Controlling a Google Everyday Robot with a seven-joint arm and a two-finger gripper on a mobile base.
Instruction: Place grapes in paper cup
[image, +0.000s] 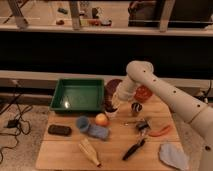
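Observation:
My gripper (110, 104) hangs at the end of the white arm, over the table's back middle, just right of the green tray. A dark purple-maroon mass, the grapes (107, 105), sits at the gripper's tip. Right below it stands the small white paper cup (113, 113). Whether the grapes are held or rest in the cup is hidden by the gripper.
A green tray (77, 95) stands back left. A maroon bowl (112, 84) and a red object (144, 93) sit behind the arm, and a metal cup (136, 107) to its right. An orange-yellow fruit (102, 119), blue cloth (96, 131), black block (59, 130), black tool (134, 149), an orange object (161, 131) and grey cloth (174, 155) lie in front.

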